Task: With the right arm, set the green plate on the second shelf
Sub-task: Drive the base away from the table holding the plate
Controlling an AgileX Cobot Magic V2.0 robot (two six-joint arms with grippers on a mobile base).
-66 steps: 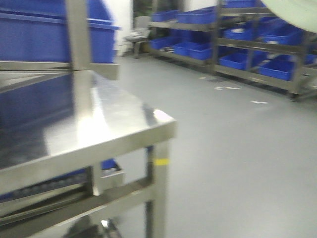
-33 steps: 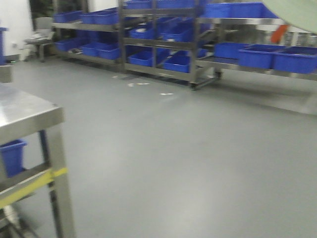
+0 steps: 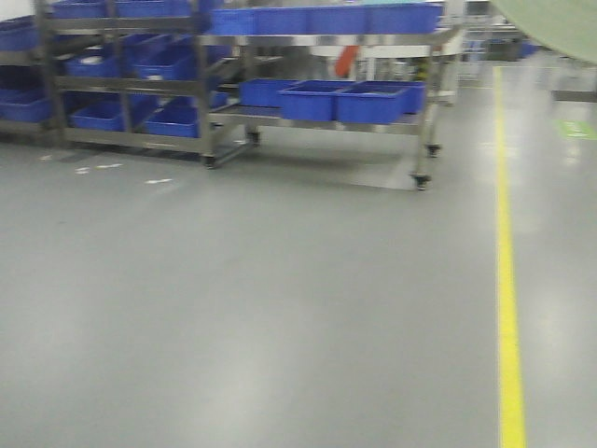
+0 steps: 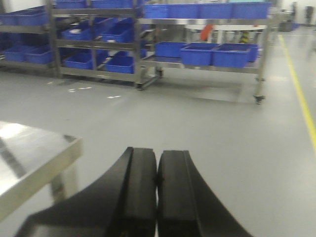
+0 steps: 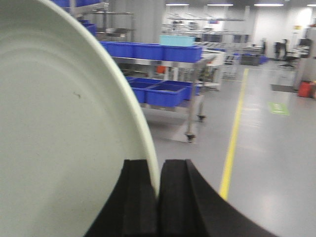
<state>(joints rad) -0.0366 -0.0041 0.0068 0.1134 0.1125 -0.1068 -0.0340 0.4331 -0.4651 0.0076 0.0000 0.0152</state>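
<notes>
Jaws of the right gripper (image 5: 159, 177) are closed on the rim of the green plate (image 5: 64, 128), at the bottom centre of the right wrist view. The plate stands on edge, tilted, and its pale inner face fills the whole left half of that frame. Its rim curves down from the top left into the narrow gap between the two black fingers (image 5: 140, 197). In the front view only a slice of the same plate shows, cutting across the upper right corner.

The left gripper (image 4: 157, 163) sits at the bottom centre of the left wrist view. Its two black fingers are pressed flat against each other with nothing between them. A corner of a steel table (image 4: 34, 148) shows at the lower left of that frame, beside the gripper and lower than it.

Grey floor (image 3: 261, 299) takes up most of the front view. Across the top of that frame stands a wheeled rack (image 3: 317, 40) loaded with blue bins (image 3: 371, 101), with more racks of bins at the upper left. A yellow line (image 3: 506, 280) runs down the right side of the floor. A green floor mark (image 3: 576, 129) lies at the right edge, beyond the line.
</notes>
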